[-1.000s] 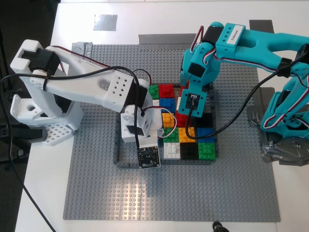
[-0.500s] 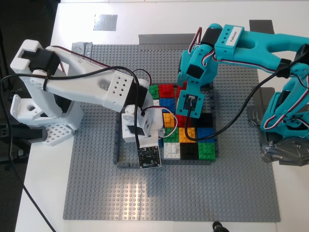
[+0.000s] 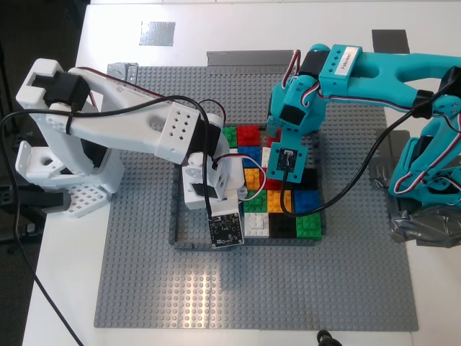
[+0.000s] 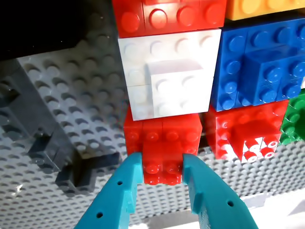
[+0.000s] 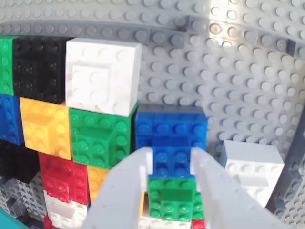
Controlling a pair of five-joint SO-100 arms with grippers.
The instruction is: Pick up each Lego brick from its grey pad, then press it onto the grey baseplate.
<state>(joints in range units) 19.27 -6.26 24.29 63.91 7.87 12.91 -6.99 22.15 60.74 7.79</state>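
Exterior view shows the grey baseplate [image 3: 144, 288] lying on a white bench [image 3: 65, 303], with a patch of coloured bricks packed inside its low dark frame. Two arms reach over that patch: a white one from the exterior view's left and a teal one from the exterior view's right.

First wrist view looks along teal fingers, so the teal arm carries my first gripper [image 4: 163, 164], seen from outside at [image 3: 277, 144]. This end effector is closed narrowly on a red brick [image 4: 163, 162], one finger on each side. The red brick sits on top of another red brick at the edge of the patch, just beside a white stack [image 4: 169, 83] and near a blue one [image 4: 259, 71].

Second wrist view looks along white fingers, so the white arm carries my second gripper [image 5: 172, 164], seen from outside at [image 3: 234, 184]. That end effector grips a blue brick [image 5: 172, 160] between its fingers; the blue brick sits on a larger blue block [image 5: 170, 125] on the baseplate, beside green [image 5: 100, 136] and white [image 5: 102, 76] bricks.

One silvery pad [image 3: 157, 33] lies on the bench beyond the baseplate at the exterior view's left, and a darker pad [image 3: 390, 40] at its right; both are well apart from the bricks.
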